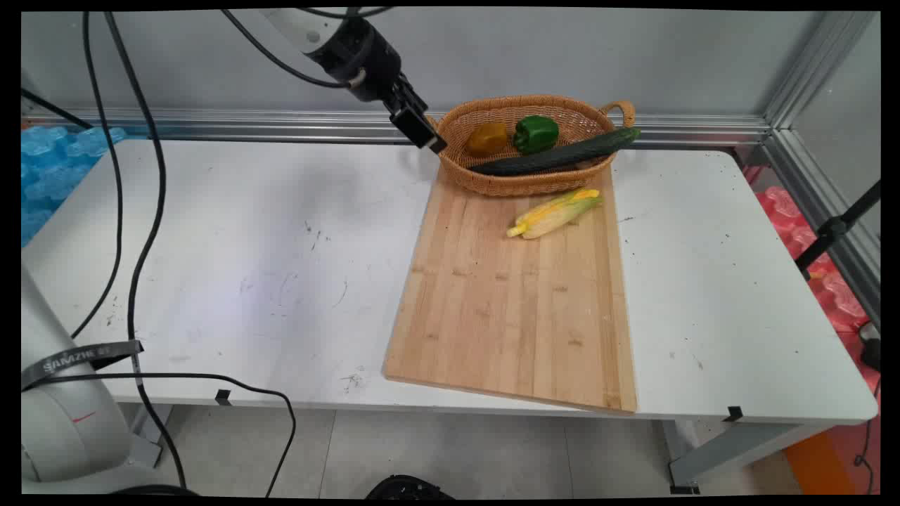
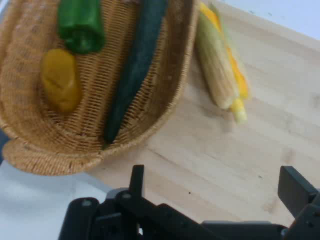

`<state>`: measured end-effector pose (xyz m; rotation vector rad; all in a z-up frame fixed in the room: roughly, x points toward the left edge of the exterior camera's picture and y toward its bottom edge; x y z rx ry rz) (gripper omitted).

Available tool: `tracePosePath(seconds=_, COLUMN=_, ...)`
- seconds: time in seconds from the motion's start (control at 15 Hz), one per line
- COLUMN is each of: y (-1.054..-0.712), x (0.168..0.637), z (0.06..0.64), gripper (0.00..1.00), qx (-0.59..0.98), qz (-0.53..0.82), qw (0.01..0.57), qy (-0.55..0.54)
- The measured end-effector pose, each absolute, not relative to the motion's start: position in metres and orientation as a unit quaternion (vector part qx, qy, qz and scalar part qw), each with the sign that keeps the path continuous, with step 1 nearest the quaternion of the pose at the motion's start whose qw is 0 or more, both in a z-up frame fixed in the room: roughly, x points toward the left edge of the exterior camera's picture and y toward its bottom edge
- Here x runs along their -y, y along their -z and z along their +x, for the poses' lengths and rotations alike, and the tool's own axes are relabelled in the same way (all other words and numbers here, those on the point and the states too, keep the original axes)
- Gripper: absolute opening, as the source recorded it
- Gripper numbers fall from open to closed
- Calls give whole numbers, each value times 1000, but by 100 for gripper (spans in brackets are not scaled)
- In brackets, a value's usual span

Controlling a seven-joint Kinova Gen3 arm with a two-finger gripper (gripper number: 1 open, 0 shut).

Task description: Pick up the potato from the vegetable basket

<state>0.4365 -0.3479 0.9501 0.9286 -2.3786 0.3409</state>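
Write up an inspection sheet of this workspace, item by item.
Surface: white table, scuffed, bearing a wooden cutting board right of centre.
Things: wicker basket on the board's far end, holding a yellow pepper, a green pepper and a cucumber that sticks out over the rim; an ear of corn lies on the board just before the basket.
Clutter: nothing seen.
Gripper: gripper open, empty, raised by the basket's left end.
Cables: black cables hang from the arm at left.
Surroundings: grey wall, metal frame rails; blue and red items beside the table.
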Motion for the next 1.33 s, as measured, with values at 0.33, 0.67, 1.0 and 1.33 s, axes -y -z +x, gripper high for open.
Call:
tracePosePath(seconds=0.33, y=-945, x=358, z=448, gripper=100, qx=854, qz=402, qw=295, qy=-151)
tracePosePath(seconds=0.67, y=-934, x=387, z=451, gripper=100, qx=828, qz=441, qw=300, qy=-175)
tracePosePath(seconds=1.0, y=-915, x=429, z=443, gripper=100, qx=814, qz=460, qw=300, qy=-186)
tracePosePath(seconds=1.33, y=-887, x=479, z=423, gripper=100, qx=814, qz=467, qw=292, qy=-185)
